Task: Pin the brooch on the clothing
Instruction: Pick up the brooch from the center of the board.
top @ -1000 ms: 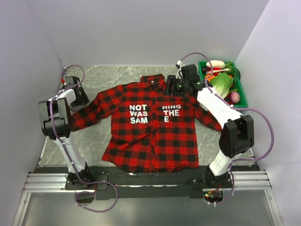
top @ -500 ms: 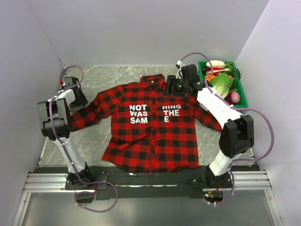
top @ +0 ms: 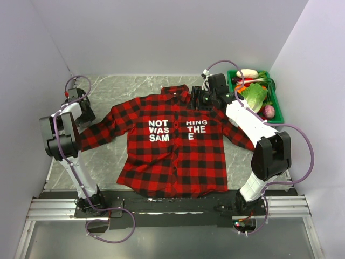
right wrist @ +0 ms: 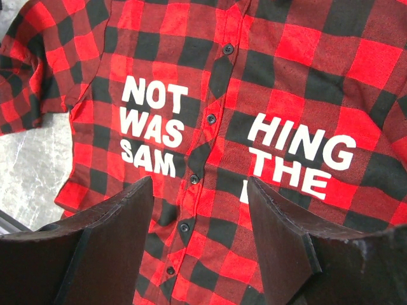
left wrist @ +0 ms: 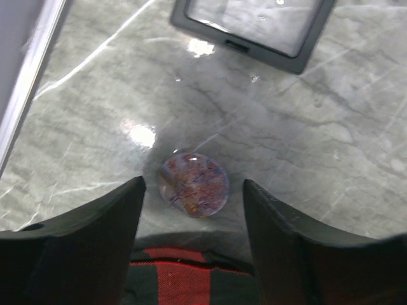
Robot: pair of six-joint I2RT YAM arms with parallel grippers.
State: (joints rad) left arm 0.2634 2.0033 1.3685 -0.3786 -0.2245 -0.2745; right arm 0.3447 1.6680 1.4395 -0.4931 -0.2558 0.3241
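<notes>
Over the tabletop's (top: 140, 86) far left, my left gripper (top: 77, 102) sits past the sleeve (top: 99, 129) of the shirt (top: 172, 156). Left wrist: jaws apart, straddling the brooch (left wrist: 193, 184) lying flat; an off-centre pinch could skid it away. Right wrist: right gripper (right wrist: 200, 184) apart above the lettering (right wrist: 156, 130), empty.

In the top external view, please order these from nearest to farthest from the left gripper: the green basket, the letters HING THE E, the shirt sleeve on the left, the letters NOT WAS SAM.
1. shirt sleeve, beside the left gripper, left side
2. NOT WAS SAM, left of buttons
3. HING THE E, right of buttons
4. green basket, far right
</notes>
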